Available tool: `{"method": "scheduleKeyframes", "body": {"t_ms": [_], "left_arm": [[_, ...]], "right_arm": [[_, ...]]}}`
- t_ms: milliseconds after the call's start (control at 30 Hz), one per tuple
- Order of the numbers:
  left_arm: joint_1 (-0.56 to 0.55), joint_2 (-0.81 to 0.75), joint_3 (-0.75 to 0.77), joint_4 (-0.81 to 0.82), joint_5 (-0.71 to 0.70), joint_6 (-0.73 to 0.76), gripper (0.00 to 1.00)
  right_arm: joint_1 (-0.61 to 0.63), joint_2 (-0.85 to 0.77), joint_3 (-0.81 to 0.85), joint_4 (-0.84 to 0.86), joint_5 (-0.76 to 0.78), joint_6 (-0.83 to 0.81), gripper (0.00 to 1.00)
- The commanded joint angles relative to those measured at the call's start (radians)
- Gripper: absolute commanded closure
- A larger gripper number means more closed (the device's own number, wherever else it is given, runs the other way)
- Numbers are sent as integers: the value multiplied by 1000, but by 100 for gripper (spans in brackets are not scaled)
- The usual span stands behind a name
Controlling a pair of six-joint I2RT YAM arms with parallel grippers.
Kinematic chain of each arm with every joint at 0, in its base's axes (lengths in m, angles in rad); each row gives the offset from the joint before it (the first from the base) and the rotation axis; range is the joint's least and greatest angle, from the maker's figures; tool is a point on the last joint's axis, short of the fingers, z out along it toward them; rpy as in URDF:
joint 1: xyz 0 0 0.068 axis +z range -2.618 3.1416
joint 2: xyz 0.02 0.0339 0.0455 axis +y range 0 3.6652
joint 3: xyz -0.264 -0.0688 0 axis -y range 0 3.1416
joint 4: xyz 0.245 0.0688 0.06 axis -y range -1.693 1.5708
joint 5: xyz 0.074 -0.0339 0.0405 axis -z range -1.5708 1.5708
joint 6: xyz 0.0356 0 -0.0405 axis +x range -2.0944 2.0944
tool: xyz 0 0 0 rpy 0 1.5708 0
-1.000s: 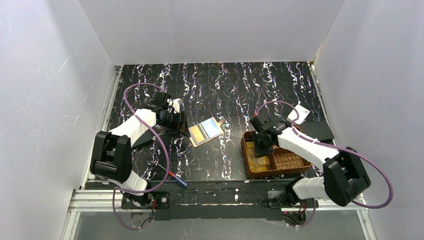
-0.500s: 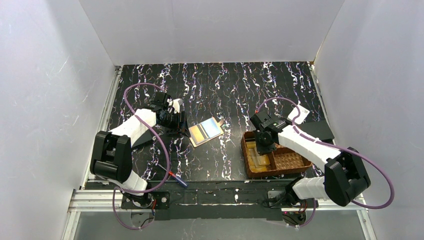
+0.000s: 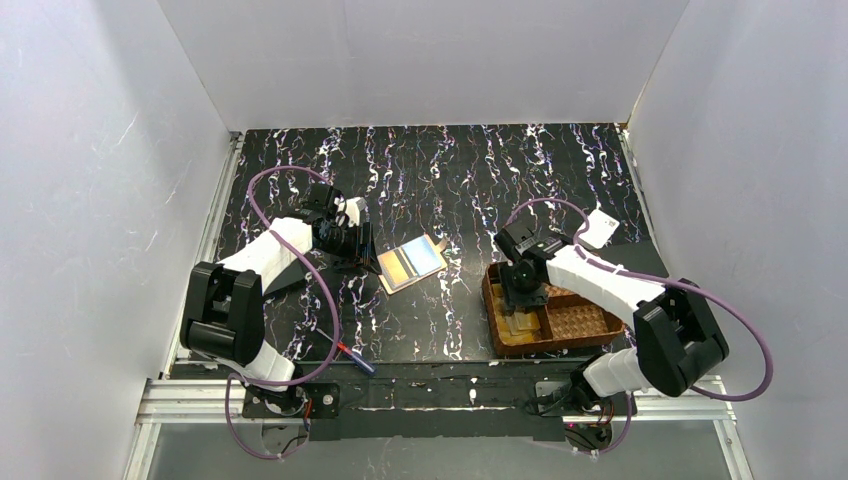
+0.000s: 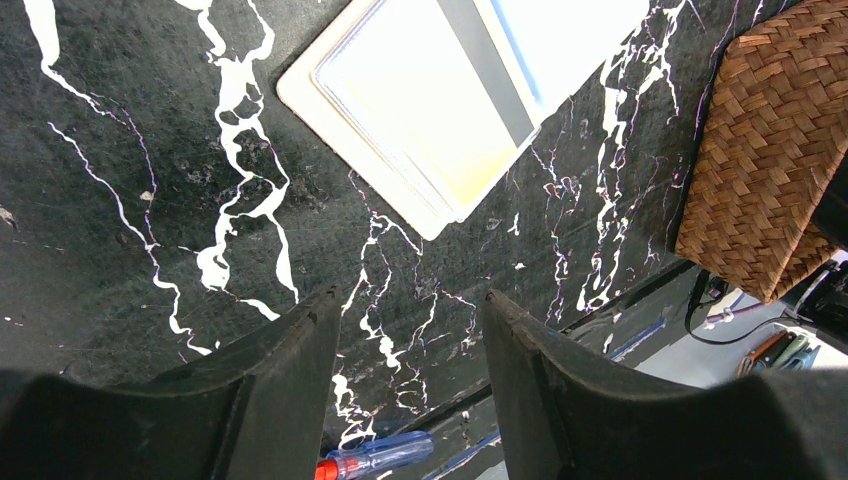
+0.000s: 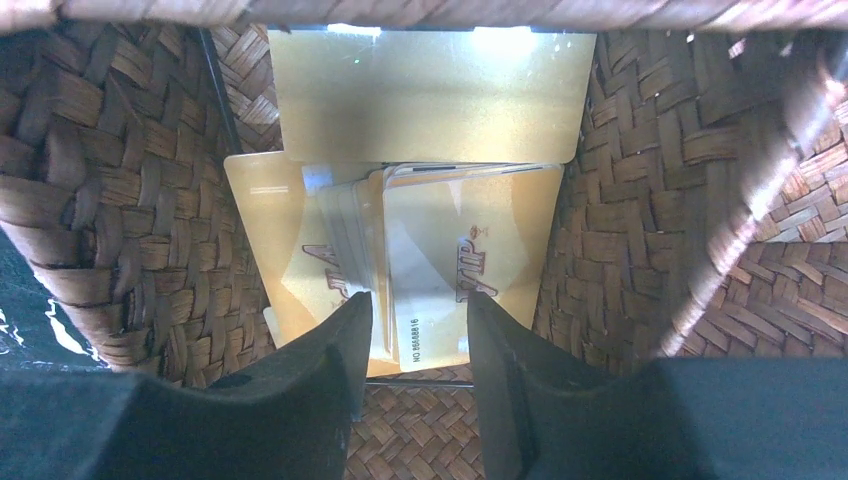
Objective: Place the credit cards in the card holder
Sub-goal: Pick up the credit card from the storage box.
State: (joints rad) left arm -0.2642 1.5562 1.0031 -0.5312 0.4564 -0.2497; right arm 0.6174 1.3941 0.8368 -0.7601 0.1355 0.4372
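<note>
Hovering half-open and empty over the credit cards [image 5: 470, 260] in the basket [image 5: 100, 180], the right gripper [image 5: 418, 312] should pinch one card's six-o'clock edge only.

The basket tray [image 5: 110, 180] is rough, brown woven fibre. The credit cards [image 5: 425, 95] are smooth, glossy gold, probably plastic. The table [image 4: 130, 260] is dark, marble-patterned and faintly sheened.

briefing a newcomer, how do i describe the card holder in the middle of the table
On the black marbled table, find the brown woven basket on the right. Left of it, in the open, lies the card holder, banded orange to blue; the basket's cards are gold.
</note>
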Motion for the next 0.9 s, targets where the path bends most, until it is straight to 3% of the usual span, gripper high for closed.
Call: {"method": "scheduleKeyframes", "body": {"t_ms": [0,200,867], "left_arm": [[-4,-12,6,-12,19,16,47],[-4,-6,9,-12,23,16,47],[-4,-12,8,-12,25,18,47]], "right_arm": [[2,-31,25,-17,34,-3,53],[2,-38,25,-52,83,7,58],[2,-74,93,-176,200,17,59]]}}
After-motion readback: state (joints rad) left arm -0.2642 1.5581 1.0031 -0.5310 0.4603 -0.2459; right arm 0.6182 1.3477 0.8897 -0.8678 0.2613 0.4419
